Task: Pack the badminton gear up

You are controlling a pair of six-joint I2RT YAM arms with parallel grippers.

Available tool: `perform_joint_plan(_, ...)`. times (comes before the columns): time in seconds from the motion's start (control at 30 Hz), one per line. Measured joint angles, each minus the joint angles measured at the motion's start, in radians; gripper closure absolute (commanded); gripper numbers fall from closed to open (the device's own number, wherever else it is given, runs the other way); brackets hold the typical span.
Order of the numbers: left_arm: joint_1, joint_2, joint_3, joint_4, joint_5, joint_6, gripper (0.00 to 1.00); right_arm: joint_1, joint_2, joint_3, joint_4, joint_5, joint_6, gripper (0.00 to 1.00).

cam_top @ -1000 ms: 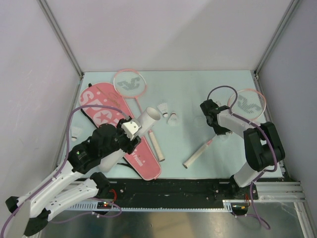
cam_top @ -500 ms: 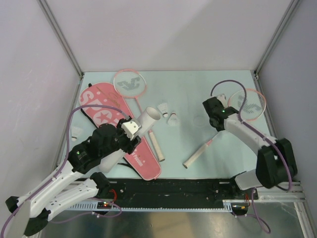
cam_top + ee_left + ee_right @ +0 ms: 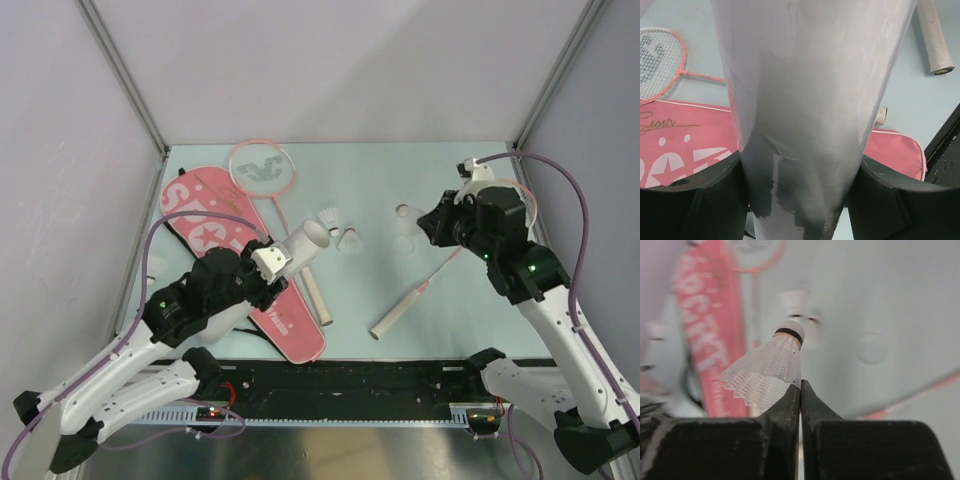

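My left gripper (image 3: pixel 258 280) is shut on the long white tube (image 3: pixel 300 245), holding it tilted above the pink "SPORT" bag (image 3: pixel 200 215) with its open end pointing toward the table's middle. The tube (image 3: pixel 810 100) fills the left wrist view between the black fingers. My right gripper (image 3: pixel 420 222) is shut on the skirt edge of a white shuttlecock (image 3: pixel 771 367), held in the air (image 3: pixel 402 212). Two more shuttlecocks (image 3: pixel 329 217) (image 3: pixel 348 240) lie on the table. One pink-rimmed racket (image 3: pixel 262 165) lies beside the bag. The other racket (image 3: pixel 405 308) lies under my right arm.
A small white object (image 3: pixel 153 267) lies at the left edge beside the bag. Grey walls close in the table on three sides. A black rail (image 3: pixel 380 375) runs along the near edge.
My right arm has risen and stretched out from its base, and the shuttlecock now hangs in its closed fingers above the table. The left arm and the tube have barely moved.
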State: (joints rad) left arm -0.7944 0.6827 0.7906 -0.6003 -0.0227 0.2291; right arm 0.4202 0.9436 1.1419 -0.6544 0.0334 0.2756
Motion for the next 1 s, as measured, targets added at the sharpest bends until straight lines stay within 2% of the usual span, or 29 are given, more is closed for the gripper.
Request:
perform_joint_plan(0.2,0.000,0.031,0.000,0.000,0.005,0.053,0.55,-0.025,-0.032,-0.003,0.185,-0.404,0.181,1.00)
perform_joint_plan(0.43,0.000,0.026,0.014,0.001,0.066,0.135,0.53,-0.023,-0.018,-0.009,0.393,-0.712,0.376,1.00)
perform_joint_plan(0.67,-0.002,0.019,0.040,0.016,0.117,0.201,0.53,0.032,0.027,-0.012,0.473,-0.826,0.475,1.00)
perform_joint_plan(1.0,-0.005,0.037,0.050,0.030,0.130,0.270,0.53,0.124,0.067,-0.016,0.377,-0.846,0.465,1.00)
